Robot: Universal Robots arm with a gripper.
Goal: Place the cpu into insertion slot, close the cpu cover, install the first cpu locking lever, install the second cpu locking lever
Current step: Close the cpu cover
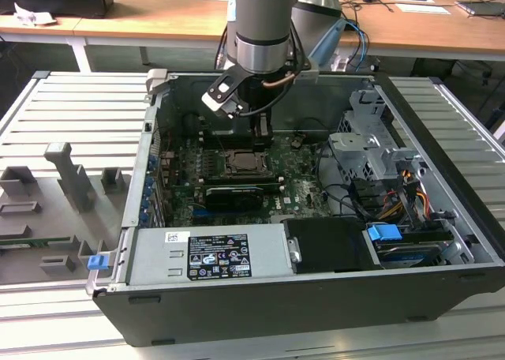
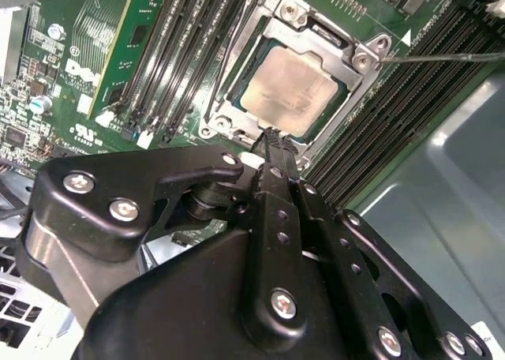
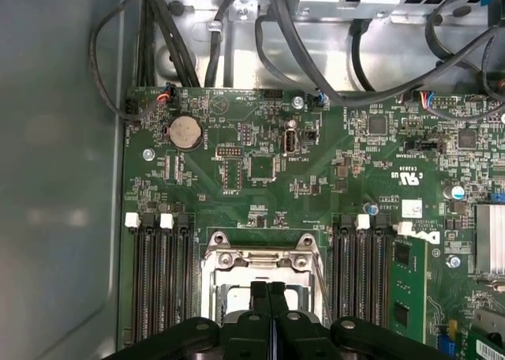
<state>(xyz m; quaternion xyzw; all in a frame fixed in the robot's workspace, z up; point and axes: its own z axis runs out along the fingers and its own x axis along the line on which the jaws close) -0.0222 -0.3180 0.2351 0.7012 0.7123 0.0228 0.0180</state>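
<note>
The tool (image 2: 272, 136), fingers pressed together and gripping nothing, is hanging at the cpu cover (image 2: 235, 91) edge, ideally pushing on frame metal, not the seated cpu (image 2: 293, 88).

Coin battery (image 3: 187, 131), black memory slots (image 3: 162, 277).
</note>
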